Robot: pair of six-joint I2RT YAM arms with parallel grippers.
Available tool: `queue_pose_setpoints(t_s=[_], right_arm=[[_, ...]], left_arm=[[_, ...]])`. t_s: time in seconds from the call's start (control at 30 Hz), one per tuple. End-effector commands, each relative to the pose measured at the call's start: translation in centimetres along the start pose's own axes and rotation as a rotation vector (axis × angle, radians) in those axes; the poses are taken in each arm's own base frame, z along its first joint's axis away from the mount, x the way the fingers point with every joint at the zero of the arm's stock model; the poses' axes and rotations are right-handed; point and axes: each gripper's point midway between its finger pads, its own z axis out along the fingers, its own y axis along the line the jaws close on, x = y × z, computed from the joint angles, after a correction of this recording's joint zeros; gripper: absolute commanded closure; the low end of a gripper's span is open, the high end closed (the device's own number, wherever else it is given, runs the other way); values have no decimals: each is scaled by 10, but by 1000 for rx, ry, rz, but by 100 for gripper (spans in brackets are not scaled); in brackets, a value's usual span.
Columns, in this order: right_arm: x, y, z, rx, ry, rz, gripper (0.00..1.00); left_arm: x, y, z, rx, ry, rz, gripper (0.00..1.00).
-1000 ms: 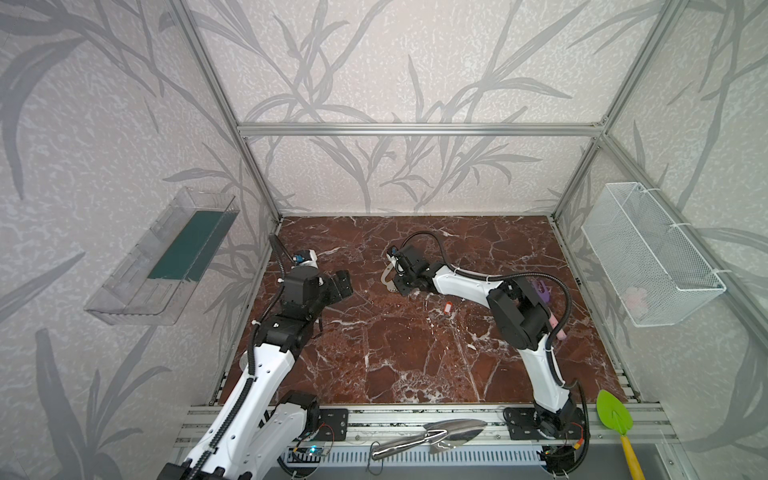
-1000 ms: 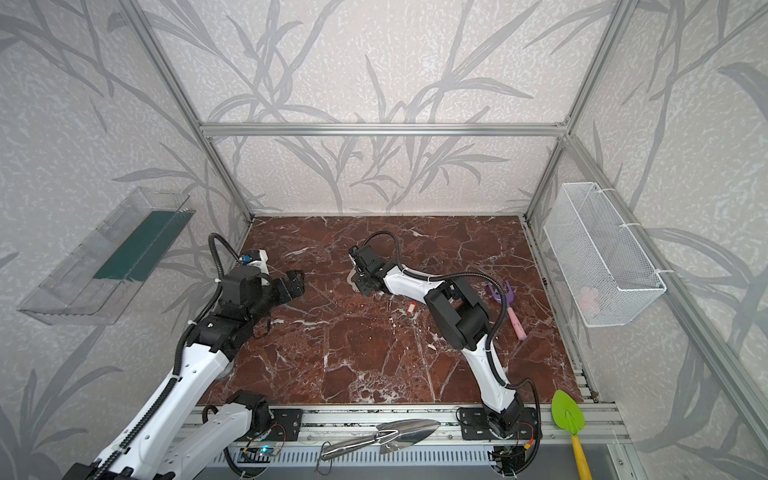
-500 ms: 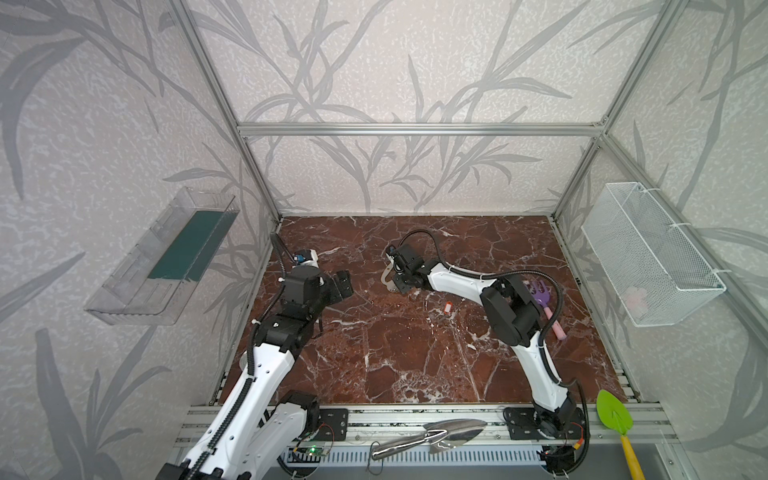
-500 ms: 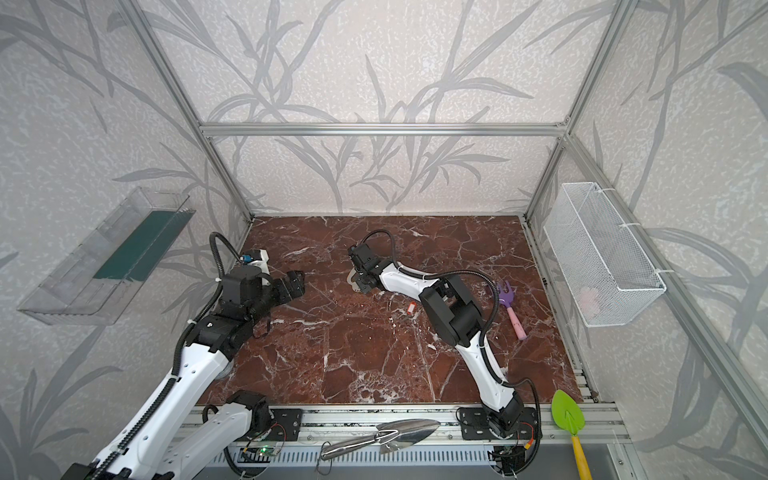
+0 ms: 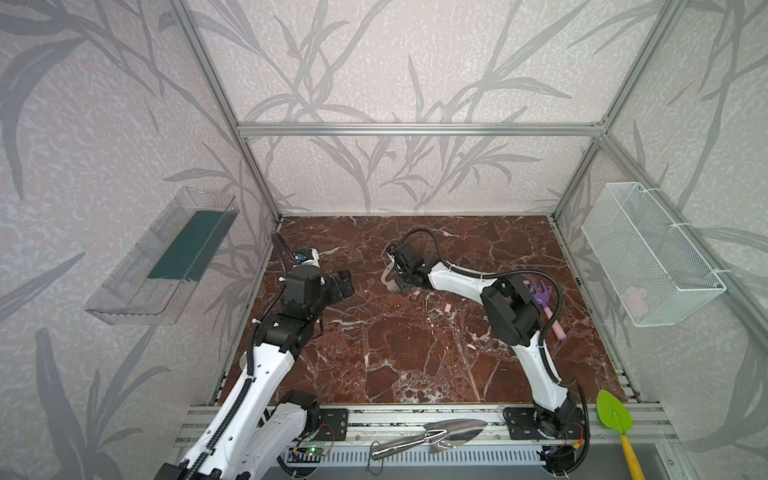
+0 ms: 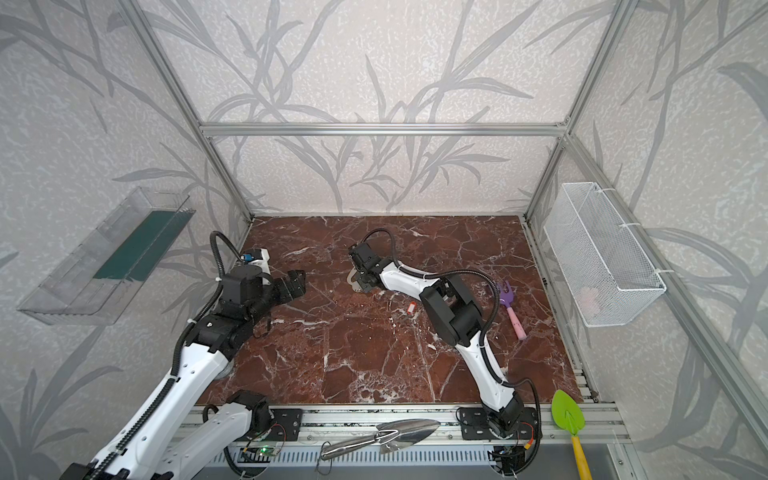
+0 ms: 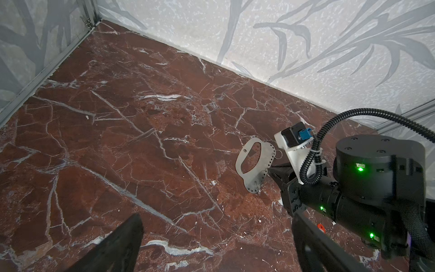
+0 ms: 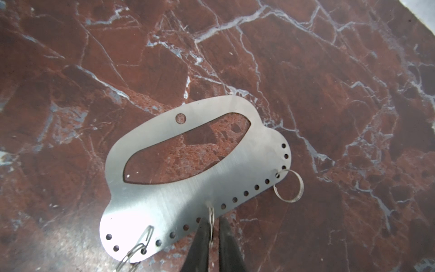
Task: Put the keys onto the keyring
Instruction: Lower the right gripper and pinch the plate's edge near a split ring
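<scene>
Flat grey rounded steel plate point(image 8: 164, 200), oval cutout, on marble; Right gripper point(image 8: 213, 221) at plate's dotted edge, jaws narrow astride small wire ring point(image 8: 211, 215), pinch unclear: centre ring before closing; Tiny red rectangular tag point(image 5: 447, 306) near plate, untouched; Left gripper point(image 5: 343, 283) apart from plate, jaws wide, empty

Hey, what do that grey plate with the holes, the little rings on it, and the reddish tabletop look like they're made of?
The grey plate: likely brushed sheet steel or aluminium, given the fine grain lines and soft glare. The rings: coiled, shiny metal wire, probably steel. The tabletop: red marble look with white veins; whether it is real stone or a print can't be told.
</scene>
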Motion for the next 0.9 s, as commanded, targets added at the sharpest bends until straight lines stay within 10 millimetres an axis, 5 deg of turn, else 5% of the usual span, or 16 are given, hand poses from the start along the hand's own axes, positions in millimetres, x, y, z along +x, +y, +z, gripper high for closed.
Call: queue_pose_setpoints(t_s=[0.0, 0.3, 0.57, 0.87], right_arm=[[-2, -1, 3, -19, 9, 0, 88], [-1, -1, 4, -71, 3, 27, 100], [-4, -4, -4, -105, -40, 36, 100], [-27, -9, -59, -132, -240, 16, 100]], left_arm=[[-8, -1, -5, -11, -18, 2, 1], [-6, -3, -5, -8, -15, 5, 1], [-5, -3, -6, -9, -14, 12, 2], [-7, -8, -8, 5, -21, 15, 3]])
